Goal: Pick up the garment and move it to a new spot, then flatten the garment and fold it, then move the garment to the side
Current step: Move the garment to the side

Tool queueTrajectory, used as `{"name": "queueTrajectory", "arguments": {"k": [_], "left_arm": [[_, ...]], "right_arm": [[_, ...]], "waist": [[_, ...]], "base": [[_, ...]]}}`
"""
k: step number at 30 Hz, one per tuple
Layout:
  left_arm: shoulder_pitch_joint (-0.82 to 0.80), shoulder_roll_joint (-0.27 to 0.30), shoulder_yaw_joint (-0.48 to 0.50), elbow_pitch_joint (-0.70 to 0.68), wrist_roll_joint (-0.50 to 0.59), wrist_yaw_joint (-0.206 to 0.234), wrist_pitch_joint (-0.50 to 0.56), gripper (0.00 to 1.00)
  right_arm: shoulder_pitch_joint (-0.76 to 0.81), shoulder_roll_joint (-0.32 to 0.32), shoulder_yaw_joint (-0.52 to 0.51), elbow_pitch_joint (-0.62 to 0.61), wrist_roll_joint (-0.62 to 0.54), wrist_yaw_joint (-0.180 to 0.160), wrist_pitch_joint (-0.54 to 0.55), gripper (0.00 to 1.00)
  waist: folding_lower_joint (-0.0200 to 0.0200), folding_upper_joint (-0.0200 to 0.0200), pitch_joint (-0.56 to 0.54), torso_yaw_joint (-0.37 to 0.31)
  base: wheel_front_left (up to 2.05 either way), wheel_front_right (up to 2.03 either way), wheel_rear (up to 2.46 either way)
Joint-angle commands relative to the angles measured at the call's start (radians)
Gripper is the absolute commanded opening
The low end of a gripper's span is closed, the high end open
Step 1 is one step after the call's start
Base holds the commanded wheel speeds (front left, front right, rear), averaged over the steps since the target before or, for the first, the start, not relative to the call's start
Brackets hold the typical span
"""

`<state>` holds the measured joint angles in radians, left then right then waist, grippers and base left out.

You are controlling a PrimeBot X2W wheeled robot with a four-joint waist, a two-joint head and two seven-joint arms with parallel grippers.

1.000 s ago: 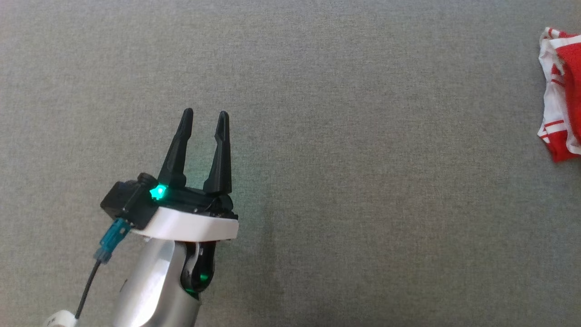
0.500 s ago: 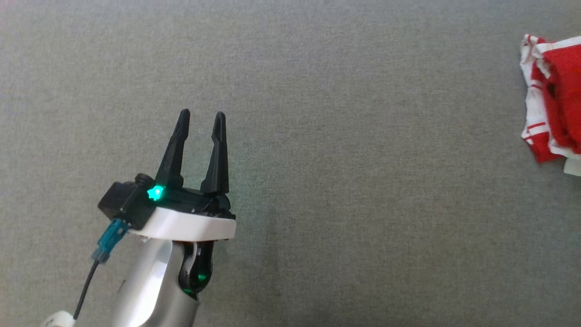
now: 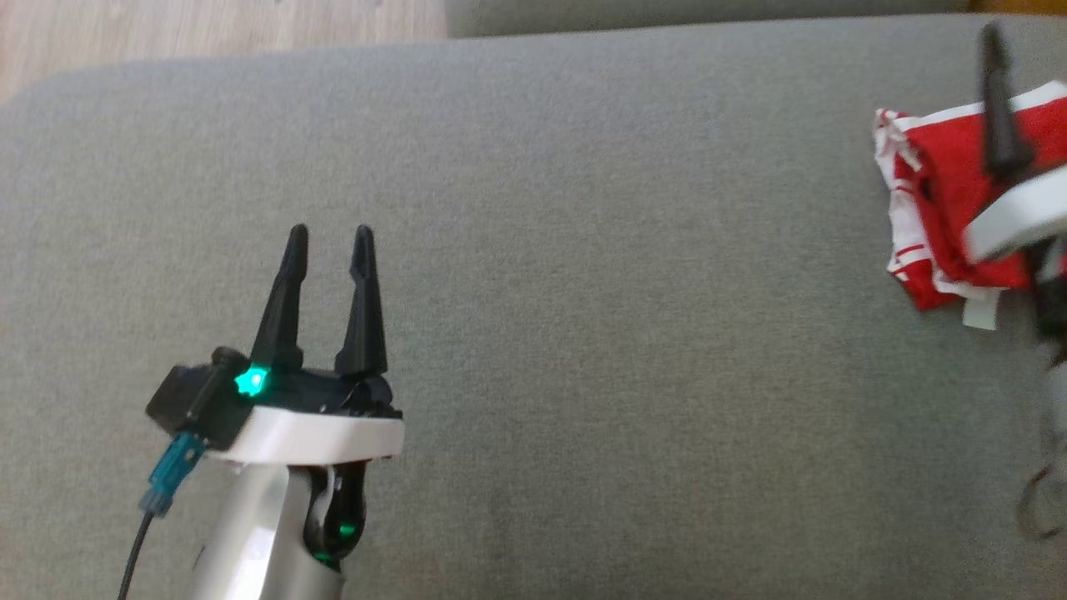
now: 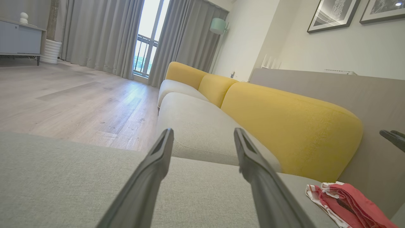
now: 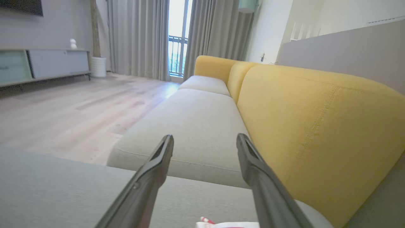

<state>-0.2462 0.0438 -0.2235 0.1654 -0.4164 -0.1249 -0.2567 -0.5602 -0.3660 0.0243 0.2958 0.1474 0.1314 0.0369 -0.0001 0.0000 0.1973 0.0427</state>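
Camera shifted | my right gripper (image 5: 204, 139) now over garment (image 3: 938, 187), 2 o'clock | it and left gripper (image 3: 330, 233) gape | pickup or just-released

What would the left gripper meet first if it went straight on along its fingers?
Probably the pale grey fabric sofa seat cushion, framed by the left gripper, beyond the grey padded surface below it. Depth is unclear.
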Motion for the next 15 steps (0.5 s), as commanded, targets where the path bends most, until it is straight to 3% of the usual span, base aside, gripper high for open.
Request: {"name": "queueTrajectory", "arguments": {"k": [1, 6, 8, 15], "left_arm": [[-0.002, 0.009, 0.049, -0.037, 0.005, -0.006, -0.005, 1.00], [0.026, 0.008, 0.067, -0.030, 0.005, -0.006, -0.005, 1.00], [0.037, 0.007, 0.073, -0.023, 0.006, -0.006, -0.005, 1.00], [0.082, 0.007, 0.095, -0.004, 0.011, -0.006, -0.005, 1.00]], "right_arm": [[0.045, 0.050, -0.007, -0.068, 0.007, -0.001, -0.030, 1.00], [0.174, 0.237, -0.029, -0.133, 0.021, -0.001, -0.103, 1.00], [0.226, 0.280, -0.032, -0.141, 0.028, -0.001, -0.132, 1.00], [0.366, 0.315, -0.018, -0.098, 0.102, -0.001, -0.229, 1.00]], "waist": [[0.0001, 0.0000, -0.027, -0.013], [0.0001, 0.0000, -0.060, -0.021], [0.0001, 0.0000, -0.071, -0.022], [0.0001, 0.0000, -0.100, -0.029]], "base": [[0.00, 0.00, 0.00], [0.00, 0.00, 0.00], [0.00, 0.00, 0.00], [0.00, 0.00, 0.00]]}}
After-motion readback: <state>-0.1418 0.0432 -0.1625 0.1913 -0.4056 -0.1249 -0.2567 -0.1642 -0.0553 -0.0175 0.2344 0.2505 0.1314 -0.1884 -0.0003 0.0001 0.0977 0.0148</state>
